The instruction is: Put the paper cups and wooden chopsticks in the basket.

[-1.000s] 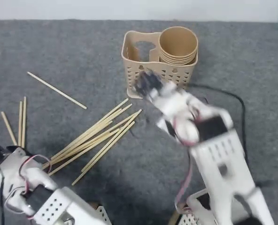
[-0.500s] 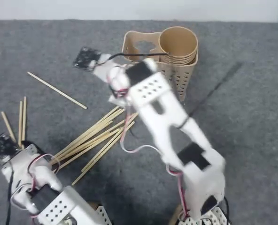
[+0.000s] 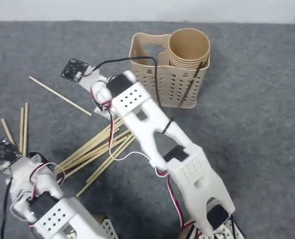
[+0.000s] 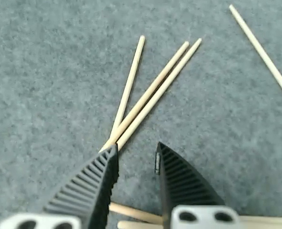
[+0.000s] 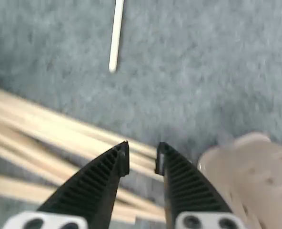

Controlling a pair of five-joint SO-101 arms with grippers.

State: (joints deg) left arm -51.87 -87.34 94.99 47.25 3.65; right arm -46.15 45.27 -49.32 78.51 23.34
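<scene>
A beige slotted basket (image 3: 160, 74) stands at the back with a stack of paper cups (image 3: 189, 46) in its right half. A pile of wooden chopsticks (image 3: 100, 144) lies fanned out in the middle of the grey mat. My right gripper (image 5: 142, 149) hangs slightly open just above the pile's far end (image 5: 55, 136), beside the basket's corner (image 5: 248, 164), holding nothing. My left gripper (image 4: 136, 152) is slightly open and empty, close to the near ends of three chopsticks (image 4: 148, 93) that lie at the left (image 3: 19, 124).
One lone chopstick (image 3: 60, 96) lies slantwise left of the basket; its end (image 5: 116, 33) is beyond the right gripper. The right arm (image 3: 147, 129) stretches diagonally over the pile. Bare mat lies to the right of the basket.
The right arm has swung from in front of the basket leftward and now reaches over the far end of the chopstick pile. The left arm shifted slightly.
</scene>
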